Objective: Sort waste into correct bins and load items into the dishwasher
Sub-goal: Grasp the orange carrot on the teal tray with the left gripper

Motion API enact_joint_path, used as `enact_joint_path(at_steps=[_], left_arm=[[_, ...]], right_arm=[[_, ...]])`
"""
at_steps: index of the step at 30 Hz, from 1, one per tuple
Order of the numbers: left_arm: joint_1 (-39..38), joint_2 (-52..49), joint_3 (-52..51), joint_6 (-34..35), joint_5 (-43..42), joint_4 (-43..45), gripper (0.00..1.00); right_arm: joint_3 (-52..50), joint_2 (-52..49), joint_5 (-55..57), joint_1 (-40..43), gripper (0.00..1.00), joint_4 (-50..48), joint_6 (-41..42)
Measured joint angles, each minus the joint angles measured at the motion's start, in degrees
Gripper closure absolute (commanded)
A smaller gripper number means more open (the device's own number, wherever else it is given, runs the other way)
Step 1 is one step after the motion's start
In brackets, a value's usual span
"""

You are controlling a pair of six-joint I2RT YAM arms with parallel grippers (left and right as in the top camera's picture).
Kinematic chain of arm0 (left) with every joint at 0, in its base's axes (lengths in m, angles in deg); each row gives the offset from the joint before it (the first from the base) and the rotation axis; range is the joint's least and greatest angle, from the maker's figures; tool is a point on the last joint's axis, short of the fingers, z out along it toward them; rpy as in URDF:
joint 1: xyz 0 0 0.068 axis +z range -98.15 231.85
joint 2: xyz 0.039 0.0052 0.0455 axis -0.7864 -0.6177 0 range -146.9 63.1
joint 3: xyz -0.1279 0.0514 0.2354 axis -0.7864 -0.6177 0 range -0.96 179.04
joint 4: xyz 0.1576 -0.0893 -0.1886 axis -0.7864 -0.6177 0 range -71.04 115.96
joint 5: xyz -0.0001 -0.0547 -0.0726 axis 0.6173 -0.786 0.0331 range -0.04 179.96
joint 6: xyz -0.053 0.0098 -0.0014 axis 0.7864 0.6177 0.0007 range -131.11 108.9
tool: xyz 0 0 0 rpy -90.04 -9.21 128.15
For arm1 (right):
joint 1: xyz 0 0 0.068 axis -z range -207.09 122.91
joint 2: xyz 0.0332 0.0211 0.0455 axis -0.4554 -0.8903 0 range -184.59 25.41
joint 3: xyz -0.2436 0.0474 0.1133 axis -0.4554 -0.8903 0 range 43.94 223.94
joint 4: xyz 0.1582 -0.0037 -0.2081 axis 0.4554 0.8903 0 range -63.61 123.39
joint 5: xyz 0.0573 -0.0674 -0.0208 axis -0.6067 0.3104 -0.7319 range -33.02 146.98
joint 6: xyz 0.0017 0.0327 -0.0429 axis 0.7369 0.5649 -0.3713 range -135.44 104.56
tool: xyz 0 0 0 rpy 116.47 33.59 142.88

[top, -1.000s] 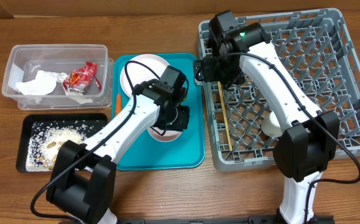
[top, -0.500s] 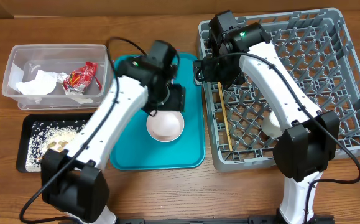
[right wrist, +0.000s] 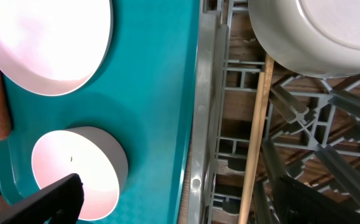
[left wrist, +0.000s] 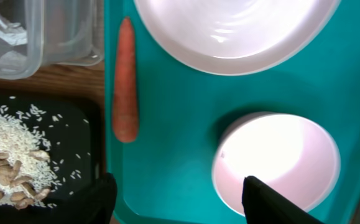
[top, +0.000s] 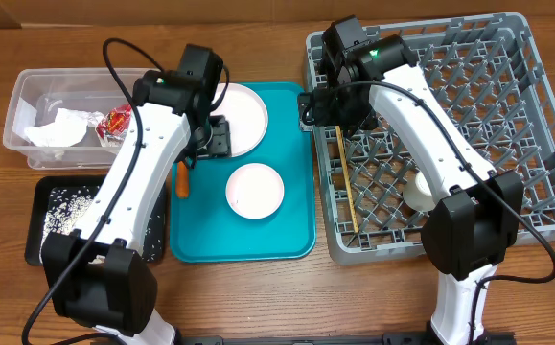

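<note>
Overhead: napkin and wrapper are in the clear tub, rice in the black tray; a chopstick and a white dish, perhaps a cup, sit in the dish rack. Left wrist: left fingers open, empty; carrot hugs the rim of the teal tray, plate and bowl unloaded. Right wrist: right fingers wide, empty, beside the rack's edge.

Left claw spread, empty; right claw spread.
</note>
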Motion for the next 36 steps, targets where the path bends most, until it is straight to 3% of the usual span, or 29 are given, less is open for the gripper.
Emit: enact_joint_path(at_steps=[7,17,36], left_arm=[[3.5,0.0,-9.6,0.0,1.4,8.5,0.43],[6.3,0.0,-21.3,0.0,1.9,20.2,0.44],[6.6,0.0,-25.6,0.0,3.9,26.3,0.50]], right_arm=[[0.0,0.0,0.0,0.0,0.00,0.0,0.0],[0.0,0.0,0.0,0.0,0.00,0.0,0.0],[0.0,0.0,0.0,0.0,0.00,0.0,0.0]])
